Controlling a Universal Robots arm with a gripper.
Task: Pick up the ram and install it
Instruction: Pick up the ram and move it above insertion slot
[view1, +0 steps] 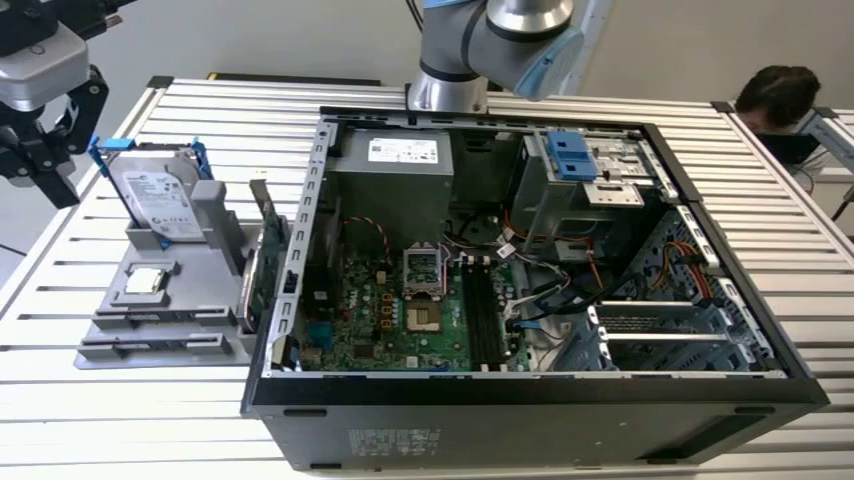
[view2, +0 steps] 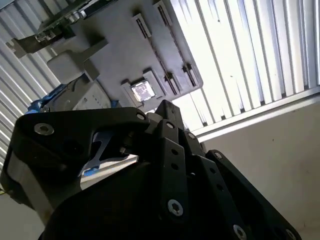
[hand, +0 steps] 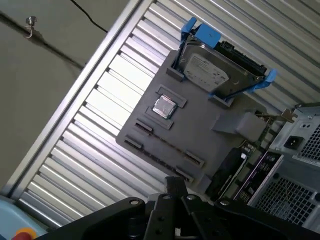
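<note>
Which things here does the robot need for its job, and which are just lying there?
For the job:
gripper
long black memory slots
open computer case

Just lying about:
hard drive with blue rails
processor chip
green expansion card
gray holder tray

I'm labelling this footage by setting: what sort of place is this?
Probably a robotics lab bench: an open desktop case on a slatted metal table, a robot arm, and a grey fixture holding a hard drive.

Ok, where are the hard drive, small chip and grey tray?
hard drive (hand: 206, 70): first wrist view, its label.
small chip (hand: 164, 106): first wrist view, metal top.
grey tray (hand: 200, 127): first wrist view, bare middle.
</note>
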